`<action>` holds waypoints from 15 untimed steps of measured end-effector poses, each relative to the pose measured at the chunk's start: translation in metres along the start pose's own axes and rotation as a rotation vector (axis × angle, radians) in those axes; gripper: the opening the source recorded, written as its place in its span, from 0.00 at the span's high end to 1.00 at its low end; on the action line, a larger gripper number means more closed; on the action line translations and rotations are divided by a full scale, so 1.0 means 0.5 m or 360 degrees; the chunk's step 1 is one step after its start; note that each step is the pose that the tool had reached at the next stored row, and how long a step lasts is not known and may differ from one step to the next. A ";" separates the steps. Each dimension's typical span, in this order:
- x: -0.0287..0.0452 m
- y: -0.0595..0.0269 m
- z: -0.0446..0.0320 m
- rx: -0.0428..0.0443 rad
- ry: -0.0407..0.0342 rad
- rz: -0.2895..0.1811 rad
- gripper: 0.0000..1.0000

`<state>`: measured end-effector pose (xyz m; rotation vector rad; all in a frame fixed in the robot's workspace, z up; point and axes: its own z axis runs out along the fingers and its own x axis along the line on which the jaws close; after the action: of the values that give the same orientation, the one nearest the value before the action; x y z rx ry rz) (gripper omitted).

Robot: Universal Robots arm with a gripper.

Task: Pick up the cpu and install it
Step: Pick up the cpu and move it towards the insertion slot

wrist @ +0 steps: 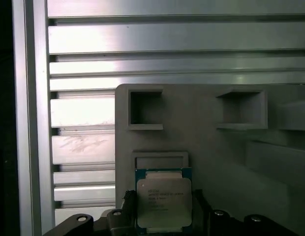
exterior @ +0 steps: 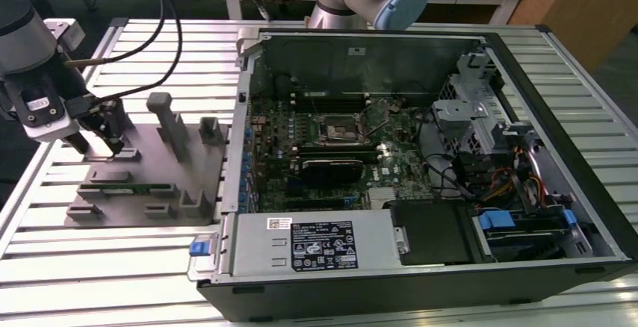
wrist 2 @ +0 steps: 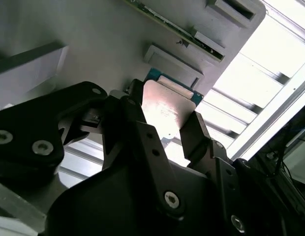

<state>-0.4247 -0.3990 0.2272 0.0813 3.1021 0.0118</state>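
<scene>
cpu (wrist: 164, 199): pale silver lid, teal-blue rim. tray (exterior: 149, 170): plain matte grey. desk (exterior: 100, 267): bright silver, striped with parallel grooves. end effector (wrist 2: 165, 118): black, silver screws.

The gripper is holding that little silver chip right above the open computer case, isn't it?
Not quite. The gripper does hold the cpu, but above the grey tray, not the open computer case. The exterior view shows the tray lying to that view's left of the case, with the gripper over it.
</scene>
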 end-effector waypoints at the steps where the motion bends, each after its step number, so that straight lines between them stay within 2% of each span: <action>1: 0.000 0.000 -0.002 0.0000 0.0000 0.0000 0.45; 11: -0.001 0.000 -0.034 0.0000 0.0000 0.0000 0.45; 15: -0.002 0.000 -0.039 0.0000 0.0000 0.0000 0.45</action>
<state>-0.4246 -0.3989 0.2467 0.0812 3.1019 0.0119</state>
